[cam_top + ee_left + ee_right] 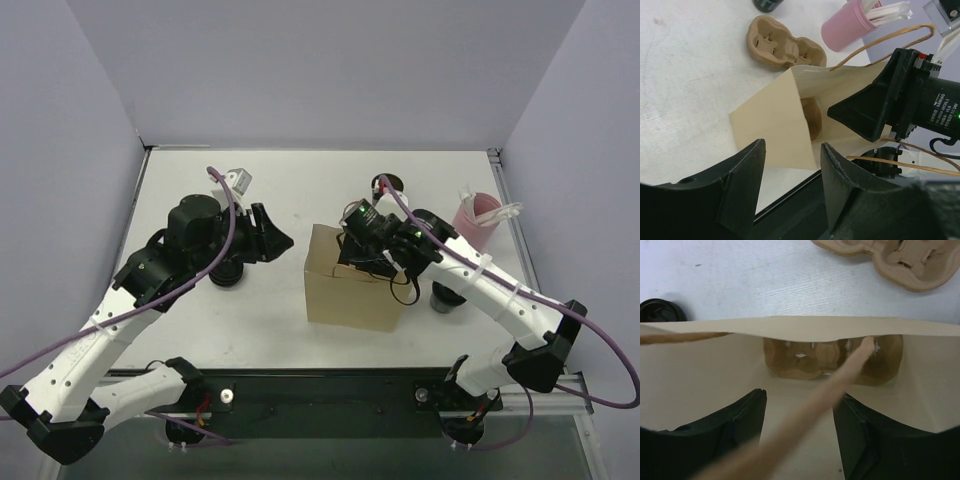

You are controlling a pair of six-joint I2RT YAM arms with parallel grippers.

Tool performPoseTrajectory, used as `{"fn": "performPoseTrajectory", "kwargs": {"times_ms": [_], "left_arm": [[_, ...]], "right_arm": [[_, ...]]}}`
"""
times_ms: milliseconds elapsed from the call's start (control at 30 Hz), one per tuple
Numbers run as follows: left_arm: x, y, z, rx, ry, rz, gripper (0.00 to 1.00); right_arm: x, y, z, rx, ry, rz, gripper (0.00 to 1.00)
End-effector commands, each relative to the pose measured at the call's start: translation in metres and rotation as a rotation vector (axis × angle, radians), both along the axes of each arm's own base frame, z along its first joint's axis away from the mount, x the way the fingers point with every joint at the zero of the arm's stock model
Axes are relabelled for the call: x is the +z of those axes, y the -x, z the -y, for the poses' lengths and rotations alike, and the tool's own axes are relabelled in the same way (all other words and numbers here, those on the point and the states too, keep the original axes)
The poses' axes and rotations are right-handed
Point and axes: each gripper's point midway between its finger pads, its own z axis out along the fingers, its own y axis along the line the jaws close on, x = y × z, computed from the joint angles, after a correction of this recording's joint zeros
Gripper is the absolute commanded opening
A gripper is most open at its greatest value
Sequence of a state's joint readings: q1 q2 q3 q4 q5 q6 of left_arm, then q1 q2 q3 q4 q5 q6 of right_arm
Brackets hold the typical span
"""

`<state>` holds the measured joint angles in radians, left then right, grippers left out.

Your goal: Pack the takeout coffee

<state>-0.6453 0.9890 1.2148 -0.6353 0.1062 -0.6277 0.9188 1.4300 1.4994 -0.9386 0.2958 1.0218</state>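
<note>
A brown paper bag (350, 285) stands open mid-table; it also shows in the left wrist view (772, 125). A moulded cup carrier (830, 360) lies at the bottom of the bag. A second carrier (785, 47) lies on the table beyond the bag. My right gripper (364, 260) is open and empty, its fingers inside the bag's mouth (799, 395), with a twine handle (840, 382) across them. My left gripper (276, 236) is open and empty, left of the bag (792, 145). Black coffee cups stand under my left arm (228, 273) and right of the bag (447, 297).
A pink cup (478, 220) holding straws stands at the back right. Another black cup (390, 185) stands behind the right arm. A small white and grey camera sits on my left wrist. Walls close in the table on three sides.
</note>
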Motion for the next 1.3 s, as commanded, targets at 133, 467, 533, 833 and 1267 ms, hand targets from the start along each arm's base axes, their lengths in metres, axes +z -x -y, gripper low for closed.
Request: {"fn": "performPoseTrajectory", "kwargs": {"times_ms": [133,467,533,833,1267], "left_arm": [[0.011,-0.001,0.024,-0.049,-0.063,0.049,0.59],[0.0,-0.02,0.046,-0.061,-0.126,0.074,0.58],[-0.002,-0.027,0.05,-0.056,-0.146,0.078,0.56],[-0.007,-0.041,0.064,-0.063,-0.229,0.127,0.45],[0.002,-0.027,0.044,-0.02,-0.276,0.139,0.0]], "right_arm": [[0.053,0.018,0.011,0.045,-0.104,0.043,0.57],[0.09,0.025,0.027,0.098,-0.145,0.146,0.57],[0.093,0.027,0.03,0.11,-0.149,0.158,0.57],[0.098,0.035,0.07,0.048,-0.123,0.251,0.57],[0.086,0.027,0.138,-0.09,0.106,0.302,0.57]]}}
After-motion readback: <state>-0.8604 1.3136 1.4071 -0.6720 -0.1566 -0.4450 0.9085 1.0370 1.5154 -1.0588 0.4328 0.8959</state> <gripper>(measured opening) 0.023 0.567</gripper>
